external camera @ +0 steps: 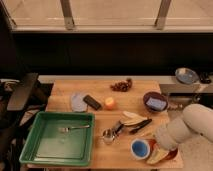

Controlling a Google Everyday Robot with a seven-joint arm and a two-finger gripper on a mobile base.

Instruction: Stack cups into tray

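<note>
A cup with a pale rim and a light blue inside stands upright near the table's front edge, right of centre. I cannot tell whether it is the white cup itself or a blue one, with the white cup around it or hidden. My gripper is at the end of the white arm that reaches in from the right. It is right beside the cup, over the red bowl. The green tray sits at the front left, well away from the cup, with a fork in it.
A grey-blue plate, a black block, an orange and a dark purple bowl lie behind. A metal scoop, a black-handled utensil and a pale peel lie between tray and cup. A chair stands at left.
</note>
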